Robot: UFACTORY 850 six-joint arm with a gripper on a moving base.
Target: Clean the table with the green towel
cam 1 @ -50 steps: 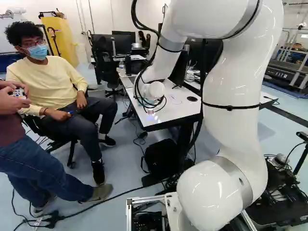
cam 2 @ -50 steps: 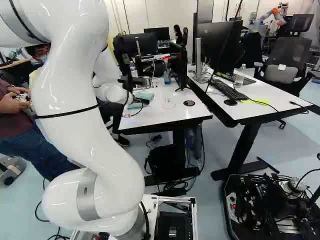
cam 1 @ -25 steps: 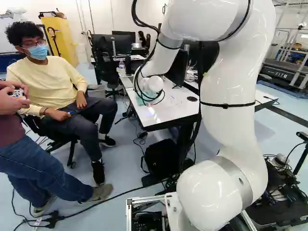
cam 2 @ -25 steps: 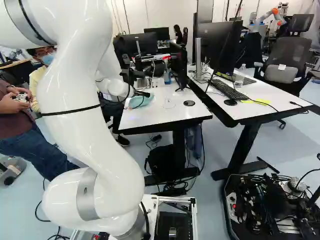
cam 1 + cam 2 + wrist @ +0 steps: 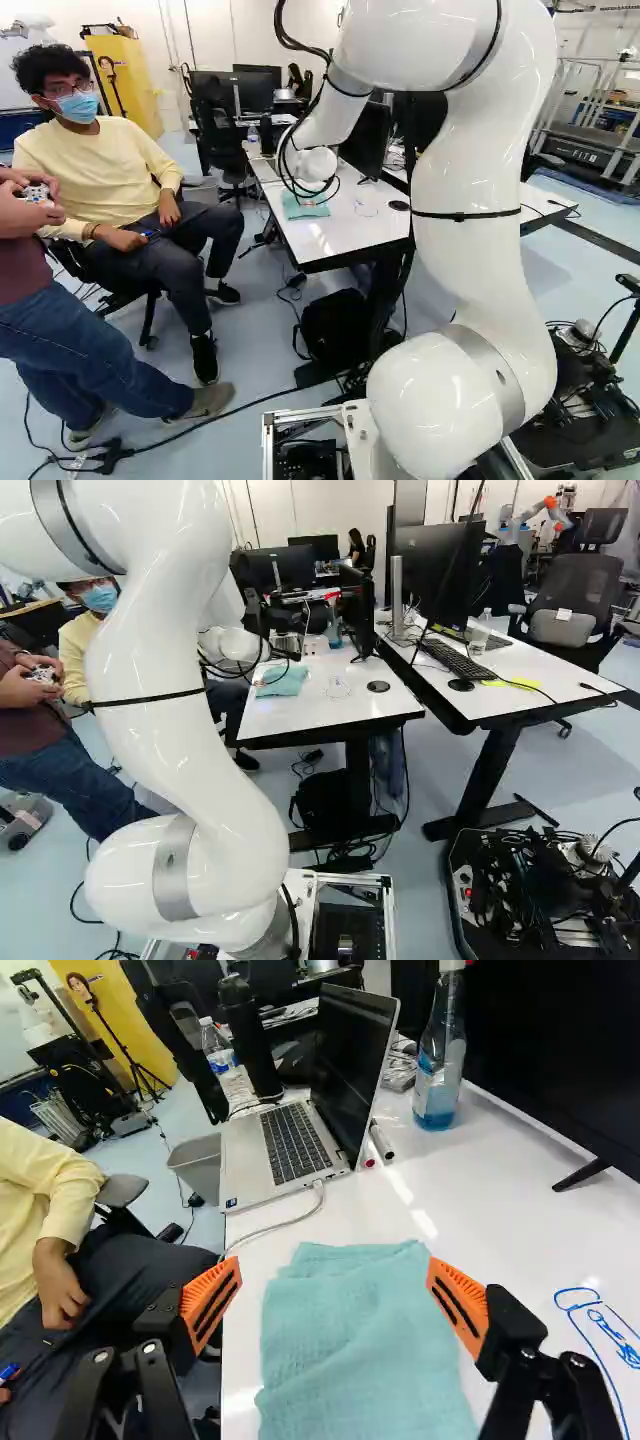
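1. Hovering over one end of the white table (image 5: 330, 704), the gripper (image 5: 282, 654) is right by the green towel (image 5: 360, 1330), at least going by the base views.
2. Jaws are spread wide, nothing pinched. In the wrist view you get one orange pad (image 5: 211, 1302) on each side of the towel, and the gap between them is bigger than the towel's nearer-to-laptop end. Neither finger is touching anything.
3. Towel's lying on the tabletop under and between the fingers, kinda rumpled, with some creases and folded layers. It sits close to the table's edge.
4. Just ahead of the towel there's an open laptop (image 5: 291, 1144), with a pale cable (image 5: 285, 1223) running from its side to the table edge. Two markers (image 5: 380, 1143) lie beside it.
5. Past the markers stands an upright bottle (image 5: 438, 1085) with blue liquid low down in it, and a black monitor (image 5: 570, 1050) is near that.
6. Oh, and there's blue marker scribble (image 5: 603, 1335) on the tabletop, off to one side of the towel. The right base view also shows a round black disc (image 5: 378, 686) nearer the table's front edge.
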